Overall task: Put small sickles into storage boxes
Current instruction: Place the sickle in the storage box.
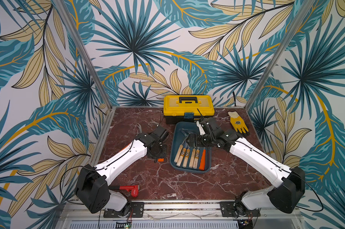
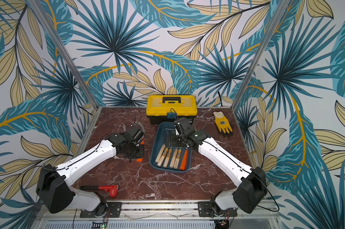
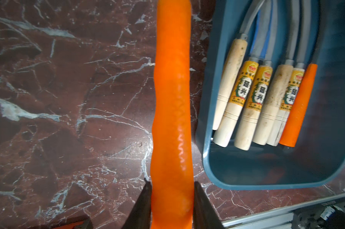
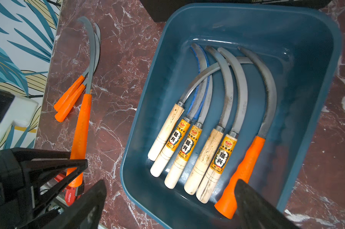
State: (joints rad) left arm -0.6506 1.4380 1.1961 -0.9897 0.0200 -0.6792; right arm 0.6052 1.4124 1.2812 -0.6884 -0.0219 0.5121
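The orange sickle (image 3: 171,89) beside the tray (image 3: 205,158) is being clenched by the left gripper (image 3: 171,184) and is best lifted level over the rim, the right gripper (image 4: 169,183) gaping above the tray.

Tabletop (image 1: 167,184): dark red marble pattern, white veining.
Behind tabletop: back wall (image 1: 147,49), papered with large tropical leaves in teal and pale beige, mustard stems, white ground.
Same paper on left side wall (image 1: 18,99) and right side wall (image 1: 326,79) flanking tabletop.
Aluminium left post (image 1: 83,53) and right post (image 1: 277,53) rising from tabletop's far corners.
Aluminium rail (image 1: 179,207) along tabletop's near edge; white slotted panel (image 1: 167,225) just beyond rail.
Lighting even, shadows soft.
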